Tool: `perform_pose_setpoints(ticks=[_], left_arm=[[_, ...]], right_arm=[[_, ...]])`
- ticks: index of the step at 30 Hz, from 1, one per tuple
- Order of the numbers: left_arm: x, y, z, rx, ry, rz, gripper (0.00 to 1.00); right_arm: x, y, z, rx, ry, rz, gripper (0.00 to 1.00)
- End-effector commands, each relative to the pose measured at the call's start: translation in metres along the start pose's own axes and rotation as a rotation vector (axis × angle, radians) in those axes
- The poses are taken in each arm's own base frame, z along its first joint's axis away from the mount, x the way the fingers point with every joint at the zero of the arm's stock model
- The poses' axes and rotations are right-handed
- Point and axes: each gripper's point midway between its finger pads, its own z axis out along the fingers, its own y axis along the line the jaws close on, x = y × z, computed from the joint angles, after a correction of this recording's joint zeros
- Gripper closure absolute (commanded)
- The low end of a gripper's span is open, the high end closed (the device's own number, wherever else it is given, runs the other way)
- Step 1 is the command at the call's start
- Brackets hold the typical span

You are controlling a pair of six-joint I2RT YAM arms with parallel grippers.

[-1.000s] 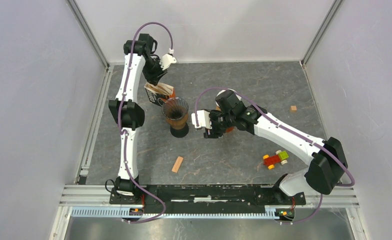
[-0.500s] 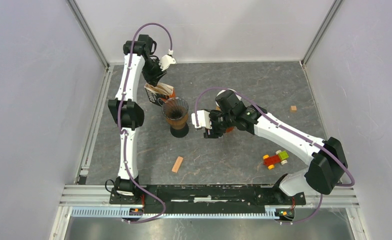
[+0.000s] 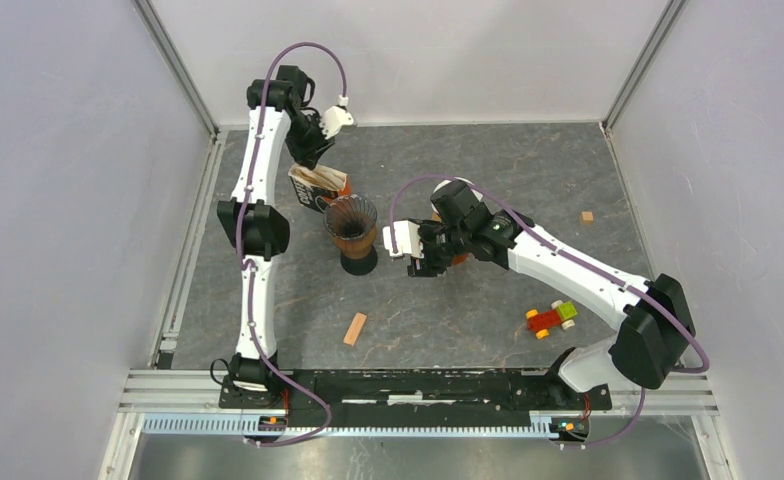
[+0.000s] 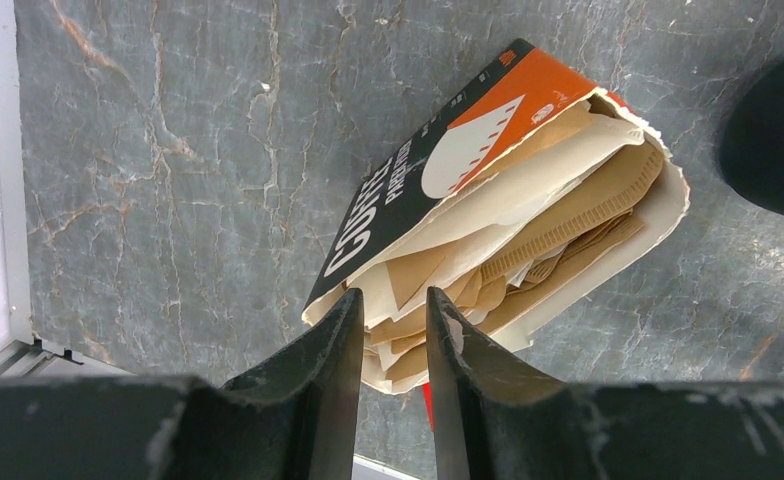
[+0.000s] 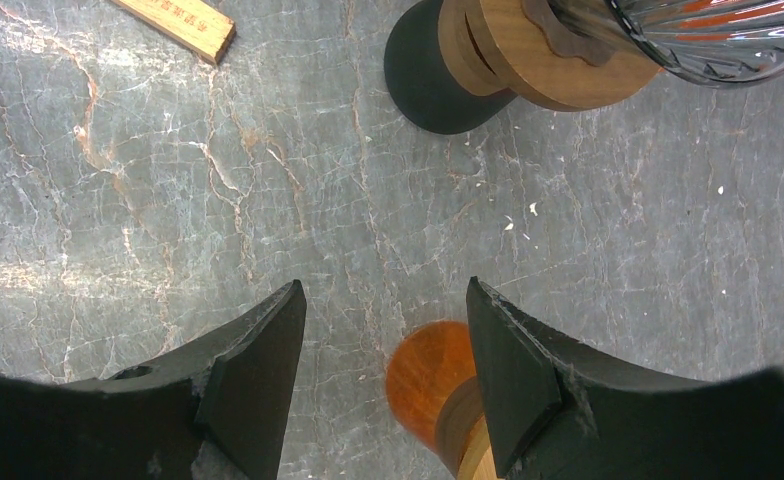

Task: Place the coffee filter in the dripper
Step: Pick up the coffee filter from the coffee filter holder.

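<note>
The coffee filter pack (image 4: 418, 190) stands on the table, black and orange, its torn end showing several brown paper filters (image 4: 558, 210). My left gripper (image 4: 390, 300) hovers over the pack's far end, jaws narrowly open with filter edges showing in the gap; no grip shows. From above, the pack (image 3: 318, 185) stands just behind the dripper (image 3: 351, 225), a ribbed glass cone on a wooden collar and black base, with no filter inside. My right gripper (image 5: 386, 300) stands open over bare table right of the dripper (image 5: 708, 40).
An orange-based wooden piece (image 5: 428, 375) stands under the right gripper's right finger. A wooden block (image 3: 355, 328) lies near the front, a toy car (image 3: 551, 317) to the right, a small block (image 3: 587, 216) farther back. Frame walls close in the table.
The left wrist has shifted slightly toward the back of the table. The pack, the dripper and the right arm have not moved.
</note>
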Motion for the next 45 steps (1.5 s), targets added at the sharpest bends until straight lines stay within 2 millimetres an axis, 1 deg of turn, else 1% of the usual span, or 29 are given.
perform_pose_setpoints(ticks=[1, 7, 13, 19, 21, 23, 28, 31, 34, 41, 45], left_arm=[[-0.005, -0.019, -0.006, 0.062, -0.002, 0.04, 0.64], [-0.002, -0.021, -0.005, 0.07, 0.013, 0.037, 0.63], [0.005, -0.029, -0.005, 0.101, 0.035, 0.037, 0.61], [0.007, -0.028, -0.006, 0.097, 0.041, 0.04, 0.61], [0.007, -0.026, -0.003, 0.096, 0.043, 0.039, 0.61], [0.006, -0.021, 0.0, 0.08, 0.042, 0.035, 0.64], [0.006, -0.02, 0.005, 0.082, 0.044, 0.034, 0.8], [0.004, -0.02, 0.003, 0.08, 0.037, 0.036, 0.85], [0.004, -0.021, 0.001, 0.079, 0.035, 0.038, 0.84], [0.007, -0.02, 0.004, 0.082, 0.049, 0.036, 0.72], [0.009, -0.02, 0.006, 0.085, 0.056, 0.037, 0.7]], right_arm=[[-0.006, -0.006, -0.003, 0.006, -0.018, -0.02, 0.33], [-0.005, -0.006, -0.003, 0.008, -0.018, -0.022, 0.33], [-0.004, -0.004, -0.003, 0.007, -0.018, -0.024, 0.33], [-0.001, -0.001, 0.001, -0.011, -0.009, -0.017, 0.33], [0.0, 0.0, 0.002, -0.013, -0.008, -0.016, 0.33], [-0.001, -0.001, 0.001, -0.013, -0.01, -0.016, 0.33], [0.0, 0.0, 0.001, -0.014, -0.007, -0.016, 0.33], [0.0, 0.0, 0.0, -0.01, -0.006, -0.016, 0.33], [-0.001, -0.001, 0.001, -0.013, -0.007, -0.014, 0.33], [-0.002, -0.001, 0.001, -0.017, -0.01, -0.013, 0.33], [-0.003, 0.0, 0.0, -0.015, -0.011, -0.013, 0.33]])
